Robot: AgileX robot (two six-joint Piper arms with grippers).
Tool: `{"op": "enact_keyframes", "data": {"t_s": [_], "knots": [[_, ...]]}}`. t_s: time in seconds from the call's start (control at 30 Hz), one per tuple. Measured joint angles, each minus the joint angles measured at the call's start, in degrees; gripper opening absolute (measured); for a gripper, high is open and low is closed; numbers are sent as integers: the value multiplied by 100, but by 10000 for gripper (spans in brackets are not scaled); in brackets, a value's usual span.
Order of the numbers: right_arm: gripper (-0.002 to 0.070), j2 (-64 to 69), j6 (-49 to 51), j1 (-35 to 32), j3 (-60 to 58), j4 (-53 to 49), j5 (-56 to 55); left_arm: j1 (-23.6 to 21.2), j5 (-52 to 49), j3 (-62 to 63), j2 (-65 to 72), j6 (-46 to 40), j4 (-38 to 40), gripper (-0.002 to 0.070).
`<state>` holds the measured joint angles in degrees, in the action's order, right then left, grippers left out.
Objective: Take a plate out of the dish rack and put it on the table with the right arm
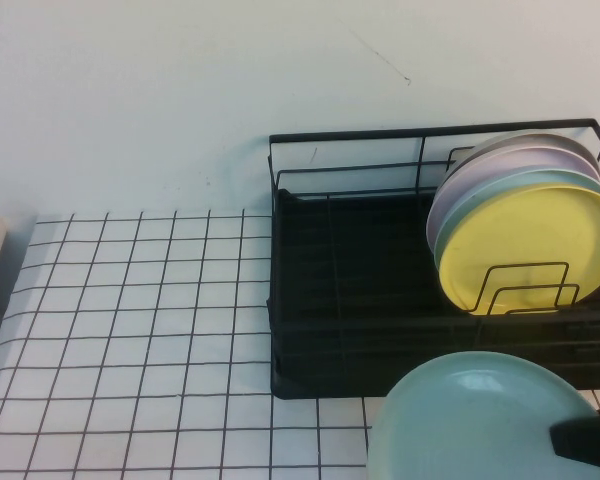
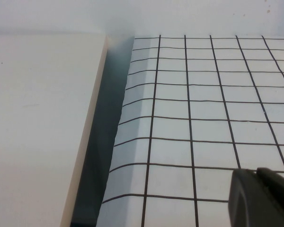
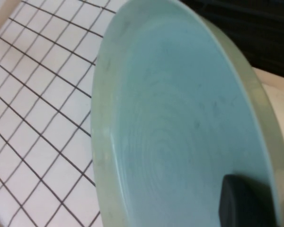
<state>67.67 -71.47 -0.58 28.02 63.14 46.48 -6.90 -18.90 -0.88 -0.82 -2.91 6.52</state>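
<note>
My right gripper (image 1: 577,441) is shut on the rim of the pale mint-green plate (image 1: 475,420), at the front right, just in front of the dish rack (image 1: 350,300). In the right wrist view the plate (image 3: 180,123) fills the picture, tilted over the gridded table (image 3: 42,109), with one black finger (image 3: 241,203) pressed on its inner face. Whether the plate touches the table I cannot tell. My left gripper (image 2: 258,176) shows only in the left wrist view, low over the table (image 2: 203,118) near its left edge, fingers together and empty.
The rack holds a yellow plate (image 1: 535,240) upright at its right end, with a green (image 1: 500,187), a lilac (image 1: 525,160) and a pale plate (image 1: 540,140) stacked behind it. The rack's left part holds nothing. A cream board (image 2: 38,123) lies beyond the table's left edge.
</note>
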Motion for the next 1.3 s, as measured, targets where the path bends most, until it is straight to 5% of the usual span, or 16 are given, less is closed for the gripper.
{"op": "enact_keyframes", "data": {"t_s": [0.37, 0.57, 0.73, 0.87, 1.0, 1.13, 1.3], "knots": [[127, 1259, -1116, 0, 0, 250, -105, 0, 0, 0, 0, 0, 0, -3], [386, 1505, -1294, 0, 64, 228, -159, 0, 0, 0, 0, 0, 0, -3], [467, 1505, -1008, 0, 687, -411, 237, 0, 0, 0, 0, 0, 0, -3], [408, 1514, 15, -12, 1520, -1366, 993, 0, 0, 0, 0, 0, 0, -3], [227, 1437, 833, -178, 2183, -1945, 1882, 0, 0, 0, 0, 0, 0, -3], [57, 925, 1022, -560, 2311, -1847, 2114, 0, 0, 0, 0, 0, 0, -3], [6, -404, 439, -873, 2089, -1075, 1919, 0, 0, 0, 0, 0, 0, -3]]}}
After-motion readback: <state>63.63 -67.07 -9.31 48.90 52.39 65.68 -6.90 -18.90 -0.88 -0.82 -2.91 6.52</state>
